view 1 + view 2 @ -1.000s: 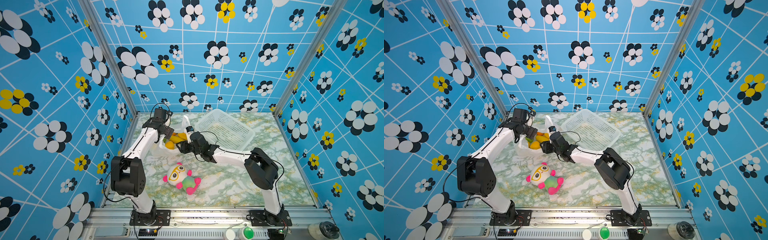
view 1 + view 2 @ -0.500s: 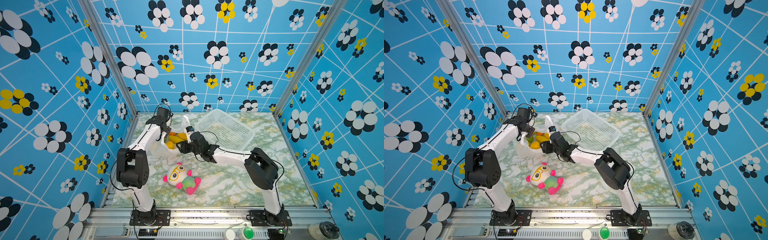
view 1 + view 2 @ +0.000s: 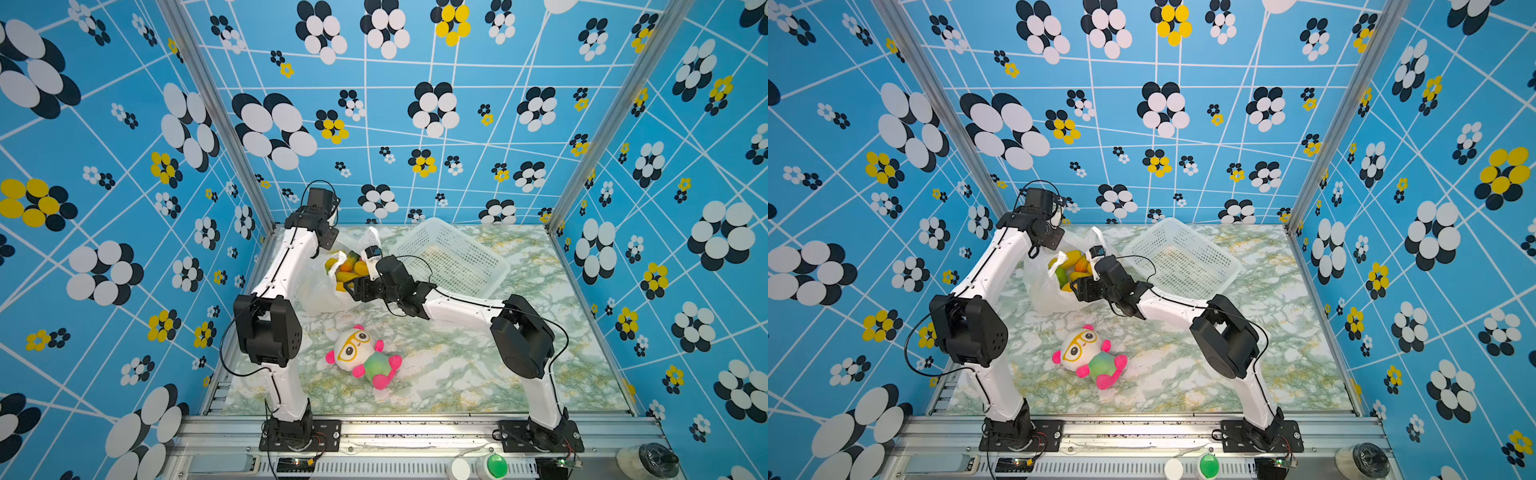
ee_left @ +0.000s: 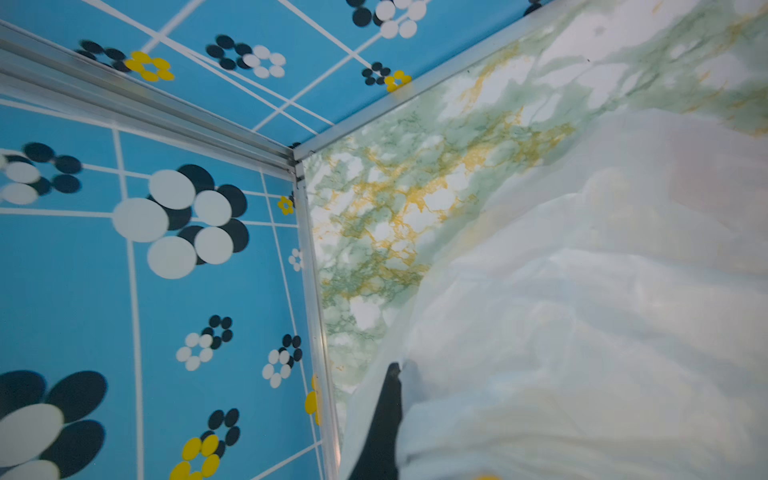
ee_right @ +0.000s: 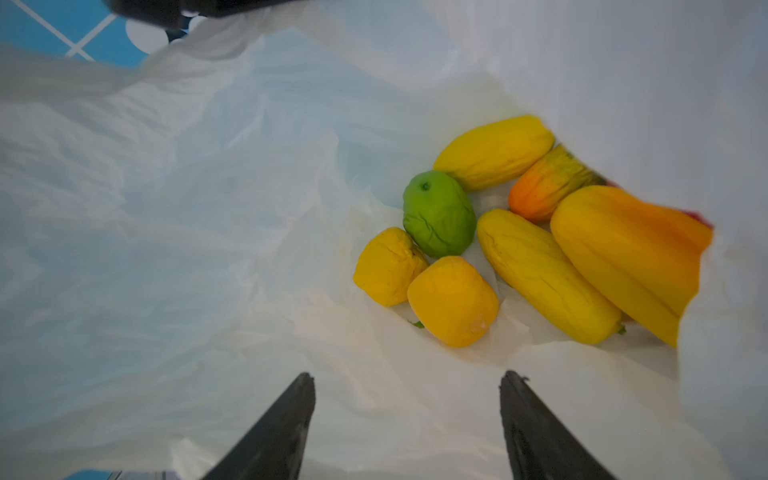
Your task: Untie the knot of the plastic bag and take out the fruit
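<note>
Plastic bag rim sits pinched in left gripper. Right gripper is spread; it should straddle the nearest yellow fruit, centre-right of frame, clear of film.

Clear from right gripper through open bag mouth to fruit; plastic close all round, basket near, doll well apart.

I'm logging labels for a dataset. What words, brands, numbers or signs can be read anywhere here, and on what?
No text can be read in any view.
The bag, fruit, basket and doll show no print.
The walls show only flowers and lines.
The green button shows no readable mark.
</note>
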Available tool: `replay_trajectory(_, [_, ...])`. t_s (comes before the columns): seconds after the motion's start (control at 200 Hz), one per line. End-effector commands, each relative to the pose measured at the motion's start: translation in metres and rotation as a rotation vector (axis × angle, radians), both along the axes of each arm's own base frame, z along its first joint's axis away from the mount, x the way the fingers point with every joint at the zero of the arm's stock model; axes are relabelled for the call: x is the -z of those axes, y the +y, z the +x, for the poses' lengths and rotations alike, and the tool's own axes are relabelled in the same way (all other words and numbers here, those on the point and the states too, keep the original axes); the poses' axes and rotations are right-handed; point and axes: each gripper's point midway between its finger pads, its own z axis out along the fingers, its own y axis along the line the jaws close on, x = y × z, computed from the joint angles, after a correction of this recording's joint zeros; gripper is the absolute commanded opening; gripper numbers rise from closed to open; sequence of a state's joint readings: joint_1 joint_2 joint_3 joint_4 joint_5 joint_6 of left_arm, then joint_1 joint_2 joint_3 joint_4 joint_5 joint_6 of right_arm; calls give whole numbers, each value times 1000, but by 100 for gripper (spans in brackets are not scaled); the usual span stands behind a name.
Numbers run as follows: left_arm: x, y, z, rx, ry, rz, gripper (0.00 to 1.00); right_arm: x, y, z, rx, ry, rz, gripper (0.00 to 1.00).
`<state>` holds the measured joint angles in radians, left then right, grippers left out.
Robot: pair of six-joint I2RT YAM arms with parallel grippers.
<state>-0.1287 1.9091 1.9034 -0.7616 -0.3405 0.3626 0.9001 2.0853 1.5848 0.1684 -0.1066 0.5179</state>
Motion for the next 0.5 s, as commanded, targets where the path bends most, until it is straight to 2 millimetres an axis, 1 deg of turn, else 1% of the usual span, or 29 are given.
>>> replay_trajectory(0.0, [-11, -5, 10, 8, 0, 64, 0, 10, -1, 2, -27, 8, -60, 75])
replay_trajectory(0.055, [-23, -12, 17, 21, -20, 42, 0, 7, -2, 4, -28, 1, -63, 77])
replay_trajectory(0.145, [-53, -17, 26, 21, -73, 65, 0, 2, -5, 8, -29, -2, -74, 80])
replay_trajectory(0.24, [-92, -17, 27, 6, -166, 44, 0, -5, -8, 12, -36, -6, -94, 84])
replay_trajectory(0.32, [-123, -21, 23, 8, -242, 16, 0, -8, -10, 13, -35, -15, -109, 86])
replay_trajectory(0.41, [-142, -30, 17, 35, -288, -4, 0, -7, -16, 18, -22, -17, -120, 89])
replay_trajectory(0.445, [-146, -33, 15, 43, -296, 0, 0, -6, -18, 20, -17, -16, -123, 90])
replay_trajectory(0.495, [-149, -33, 13, 39, -302, 13, 0, -5, -20, 23, -12, -12, -126, 92])
